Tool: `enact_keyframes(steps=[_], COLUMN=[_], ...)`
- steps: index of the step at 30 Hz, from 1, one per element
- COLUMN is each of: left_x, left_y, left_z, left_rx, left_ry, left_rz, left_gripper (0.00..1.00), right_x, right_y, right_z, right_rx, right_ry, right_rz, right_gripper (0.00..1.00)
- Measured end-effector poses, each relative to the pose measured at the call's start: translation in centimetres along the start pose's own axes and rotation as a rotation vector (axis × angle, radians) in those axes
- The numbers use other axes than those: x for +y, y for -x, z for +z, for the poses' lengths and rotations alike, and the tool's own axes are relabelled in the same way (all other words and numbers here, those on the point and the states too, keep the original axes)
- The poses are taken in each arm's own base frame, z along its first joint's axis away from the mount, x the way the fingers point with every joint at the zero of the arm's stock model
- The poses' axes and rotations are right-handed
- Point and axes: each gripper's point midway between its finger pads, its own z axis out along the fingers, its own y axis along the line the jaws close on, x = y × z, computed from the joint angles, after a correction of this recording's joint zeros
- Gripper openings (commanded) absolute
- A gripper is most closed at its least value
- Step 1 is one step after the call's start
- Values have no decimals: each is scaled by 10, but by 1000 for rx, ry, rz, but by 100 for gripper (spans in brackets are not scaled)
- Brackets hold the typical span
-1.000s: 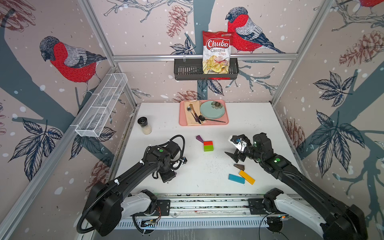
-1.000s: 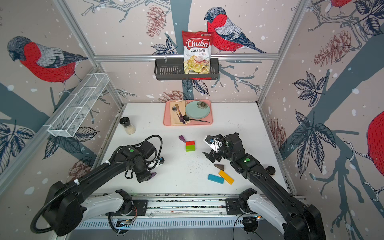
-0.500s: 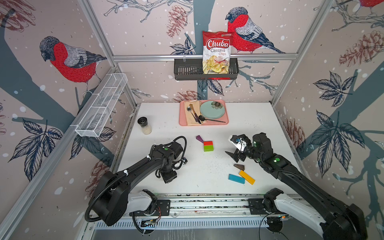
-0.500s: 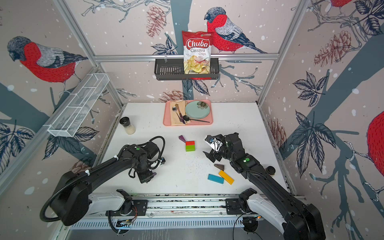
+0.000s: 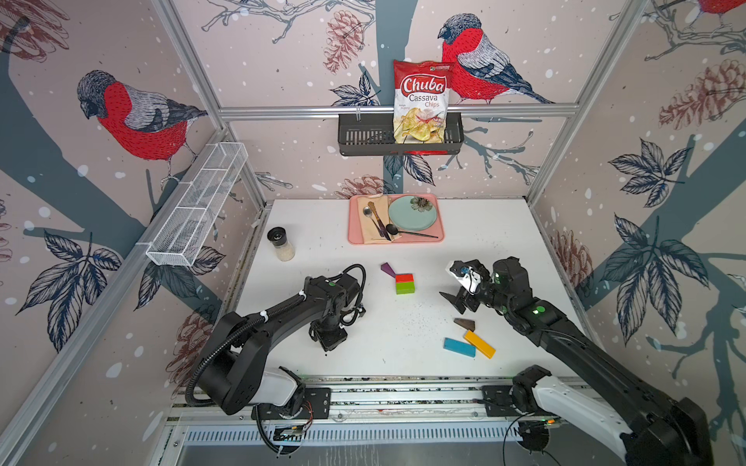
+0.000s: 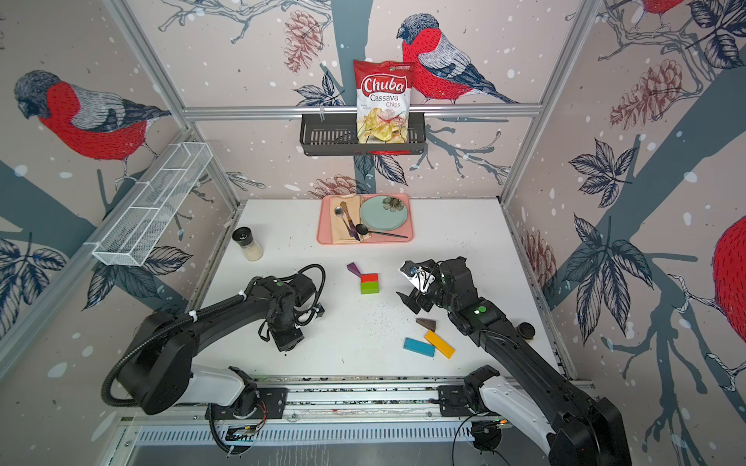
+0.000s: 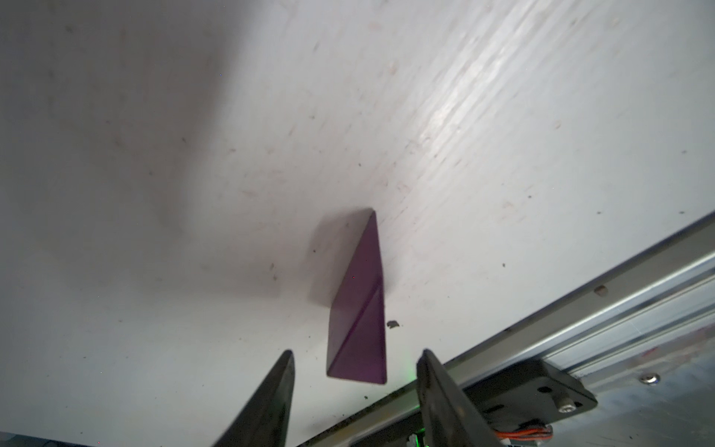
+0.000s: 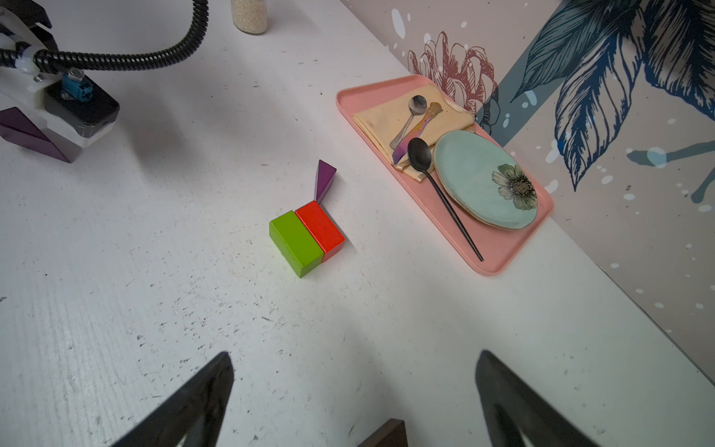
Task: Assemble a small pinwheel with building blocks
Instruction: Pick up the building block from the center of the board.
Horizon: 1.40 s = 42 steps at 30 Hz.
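1. in both top views the started pinwheel lies in the middle of the counter. its red brick sits against the green brick, red on the far side. a purple wedge touches the red brick's far left corner.
2. nearer the right arm's base, well apart from that hub, a dark brown wedge sits just beside the yellow bar. the blue bar appears to touch the yellow one.
3. the left hand points straight down at the counter to the left of the hub, its fingers hidden under the wrist from here. the right hand hovers to the right of the hub, spread, with nothing in it. a pink tray with a plate stands at the far wall, and a spice jar stands at the far left.
4. in the left wrist view the left hand's fingers stand spread. a second purple wedge lies on the counter just past their tips, in line with the gap and touching neither. the metal rail at the counter's edge is near.
5. in the right wrist view the right hand's fingers are wide apart and empty, with the hub ahead of them. a dark brown corner shows at the frame edge between them; i cannot tell which block it is. the second purple wedge shows below the left hand.
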Motion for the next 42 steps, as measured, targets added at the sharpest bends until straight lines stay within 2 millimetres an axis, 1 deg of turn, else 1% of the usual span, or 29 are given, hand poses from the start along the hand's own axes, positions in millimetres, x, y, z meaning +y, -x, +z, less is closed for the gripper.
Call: enact_keyframes(steps=[8,17,26,32,37,42], left_x=[-7,-5,-7,-7,-7,-5], left_y=[-7,-2,-5,-5,-6,-3], left_z=[5,9,11,11,12,10], left_rx=[2,13,22,19,25,19], left_ry=[-24,-27,-31,-30,-32,-26], left_rz=[3,-1,-3,-3,-3,-4], left_gripper=[49,44,40,35,29,26], right_x=[0,-3,-4,-5,-7,-8], right_y=[-4,-4,-6,-8,-8,-10], right_z=[-1,-2,-5,-5,-6,-6], right_rx=[4,3,1,3,4,6], right_ry=[-1,-8,-16,-21,-26,-28], right_rz=[6,-6,-6,-3,-2,2], right_gripper=[97,97,97,97,97,97])
